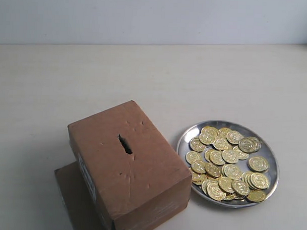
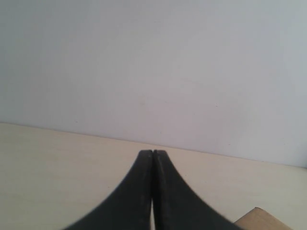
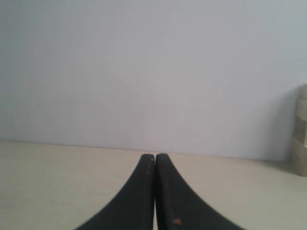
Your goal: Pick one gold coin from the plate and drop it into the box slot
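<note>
Gold coins heaped on plate, right of box on desk. Slot in box top. Left hand, right hand both pressed closed, empty, outside exterior view. Advice: open right hand, pinch one loose coin at pile edge.

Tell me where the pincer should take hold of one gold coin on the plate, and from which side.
Take the coin lying apart near the right of the plate. Grip its edge on two opposite sides, coming from above: it lies almost flat, and the raised rim probably blocks a sideways approach.
</note>
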`<state>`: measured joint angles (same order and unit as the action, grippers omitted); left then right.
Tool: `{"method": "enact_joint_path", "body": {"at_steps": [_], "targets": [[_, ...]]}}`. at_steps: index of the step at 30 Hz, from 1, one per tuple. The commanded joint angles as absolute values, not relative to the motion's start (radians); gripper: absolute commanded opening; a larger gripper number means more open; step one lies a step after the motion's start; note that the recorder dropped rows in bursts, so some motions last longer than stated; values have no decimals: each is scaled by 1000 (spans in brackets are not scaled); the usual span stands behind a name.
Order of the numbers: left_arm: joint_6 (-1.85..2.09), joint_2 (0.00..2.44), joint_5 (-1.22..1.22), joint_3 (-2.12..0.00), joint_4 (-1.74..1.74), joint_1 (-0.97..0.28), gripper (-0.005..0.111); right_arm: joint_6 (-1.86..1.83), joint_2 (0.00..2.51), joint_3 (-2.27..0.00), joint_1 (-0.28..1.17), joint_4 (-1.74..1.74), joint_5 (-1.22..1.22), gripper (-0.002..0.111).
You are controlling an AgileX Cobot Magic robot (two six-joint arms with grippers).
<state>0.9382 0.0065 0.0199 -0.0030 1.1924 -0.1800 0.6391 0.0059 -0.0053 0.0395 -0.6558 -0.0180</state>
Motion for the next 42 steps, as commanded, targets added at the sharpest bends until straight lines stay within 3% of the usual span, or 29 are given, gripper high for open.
{"method": "enact_joint_path", "body": {"at_steps": [1,4,9,14,42], "targets": [[937,0,22,0,1189,-179,0,233,0,0,34,-257,-146,0],[937,0,22,0,1189,-179,0,177,0,0,34,-223,-274,0],[937,0,22,0,1189,-179,0,170,0,0,34,-211,-277,0],[937,0,22,0,1189,-179,0,-108,0,0,34,33,-278,0],[937,0,22,0,1189,-179,0,29,0,0,5,-61,-276,0]]}}
